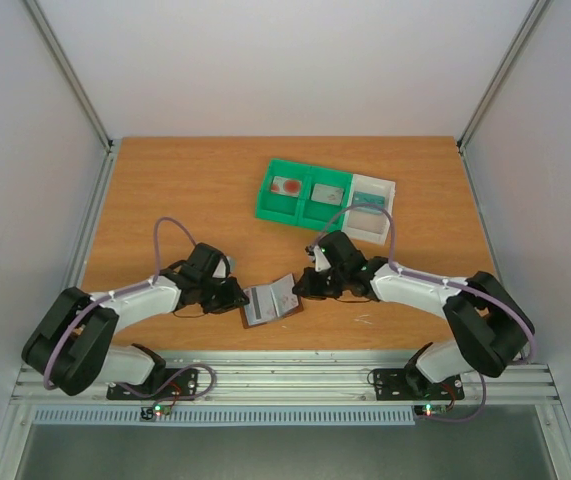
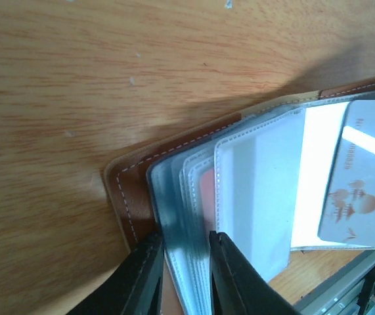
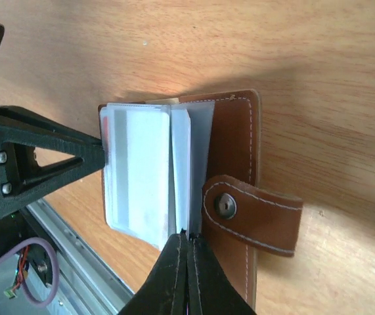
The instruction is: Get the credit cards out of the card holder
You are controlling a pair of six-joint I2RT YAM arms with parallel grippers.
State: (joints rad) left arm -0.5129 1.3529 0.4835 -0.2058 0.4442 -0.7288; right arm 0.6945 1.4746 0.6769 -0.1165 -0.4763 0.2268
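Observation:
The brown card holder (image 1: 272, 300) lies open on the table near the front edge, between both grippers. My left gripper (image 2: 186, 262) is partly open around the stack of its clear pale sleeves (image 2: 180, 216), one finger on each side, beside the brown cover (image 2: 131, 190). A pale card (image 2: 364, 190) with a reddish print stands out of a sleeve at the right. My right gripper (image 3: 187, 237) is shut at the lower edge of a thin pale sheet (image 3: 197, 164) next to the snap tab (image 3: 253, 213). I cannot tell whether that sheet is a card or a sleeve.
A green-and-white compartment tray (image 1: 265, 205) stands behind the card holder, with cards lying in its compartments. The table's front edge and metal rail (image 1: 285, 375) are just below the card holder. The left gripper's black finger (image 3: 43, 164) shows in the right wrist view.

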